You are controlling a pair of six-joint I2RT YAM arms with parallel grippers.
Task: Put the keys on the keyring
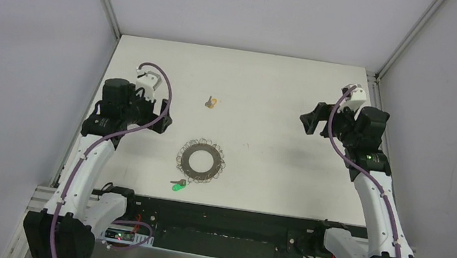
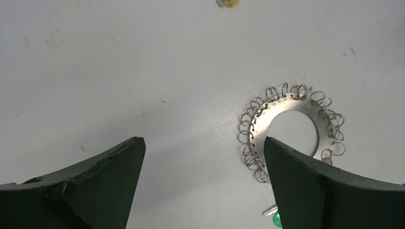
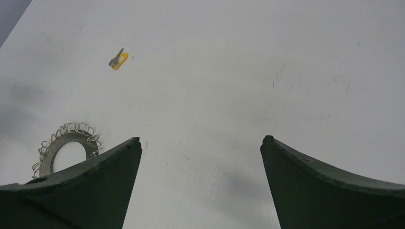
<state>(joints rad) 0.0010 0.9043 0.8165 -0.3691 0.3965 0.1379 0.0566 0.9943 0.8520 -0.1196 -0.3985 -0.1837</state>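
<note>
The keyring lies flat in the table's near half, a little left of centre, a dark metal ring fringed with thin wire loops; it also shows in the left wrist view and the right wrist view. A yellow-headed key rests beyond it. A green-headed key lies just in front of it. My left gripper hovers open to the left of the ring, holding nothing. My right gripper hangs open far to the right, empty too.
White table with walls on three sides. A black rail runs along the near edge between the arm bases.
</note>
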